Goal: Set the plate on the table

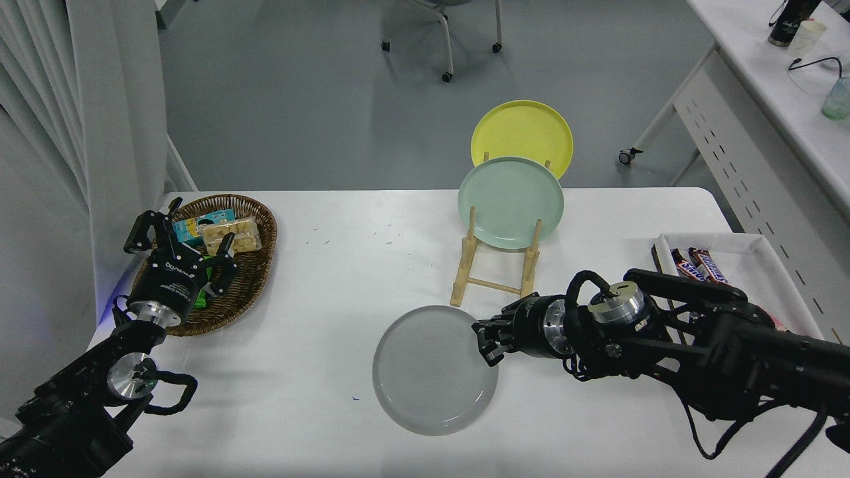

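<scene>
Head view: bright, even overhead room light, no strong directional source. White table (319,411) near overexposure, little surface detail; no hard glare. Shadows soft and short: diffuse patch under the right arm (697,345), faint one beside the left arm (99,392) and below the wicker basket (255,279). Grey plate (435,370) glossy, faint small glint near the rim. Small blue-violet glow at the table's left edge, by the curtain (99,133). Metal rings on both arms show small specular highlights. Focus sharp across table and floor; no motion blur. Mild wide-angle stretch toward the corners; side desk (783,99) edges slant strongly.
</scene>
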Robot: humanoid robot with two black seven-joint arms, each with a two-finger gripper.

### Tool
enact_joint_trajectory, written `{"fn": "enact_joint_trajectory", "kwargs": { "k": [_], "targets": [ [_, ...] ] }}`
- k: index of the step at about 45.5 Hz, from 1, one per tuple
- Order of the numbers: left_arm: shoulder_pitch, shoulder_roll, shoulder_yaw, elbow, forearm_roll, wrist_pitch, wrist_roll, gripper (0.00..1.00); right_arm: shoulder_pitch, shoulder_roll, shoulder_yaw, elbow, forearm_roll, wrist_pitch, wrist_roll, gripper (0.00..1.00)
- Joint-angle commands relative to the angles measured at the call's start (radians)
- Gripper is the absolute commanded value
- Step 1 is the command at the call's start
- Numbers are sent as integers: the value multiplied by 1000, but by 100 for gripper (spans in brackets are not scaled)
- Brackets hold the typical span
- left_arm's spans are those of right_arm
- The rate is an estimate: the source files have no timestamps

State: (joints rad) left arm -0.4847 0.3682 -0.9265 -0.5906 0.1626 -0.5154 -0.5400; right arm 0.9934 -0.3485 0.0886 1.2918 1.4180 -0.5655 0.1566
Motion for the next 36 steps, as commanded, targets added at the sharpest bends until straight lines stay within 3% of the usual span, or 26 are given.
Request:
{"fn": "enact_joint_trajectory", "kwargs": {
  "k": [1,12,26,36],
  "targets": [
    [0,0,0,0,0,0,0,98,-7,11,-21,-29,79,-8,20,0],
    [0,0,0,0,0,0,0,98,-7,22,-30,-107,157,-10,11,0],
    [0,0,0,-1,0,0,0,98,-45,141,-21,-186,145,1,9,0],
    [0,0,0,0,0,0,0,98,-41,118,-12,-192,145,-4,8,0]
  ]
}}
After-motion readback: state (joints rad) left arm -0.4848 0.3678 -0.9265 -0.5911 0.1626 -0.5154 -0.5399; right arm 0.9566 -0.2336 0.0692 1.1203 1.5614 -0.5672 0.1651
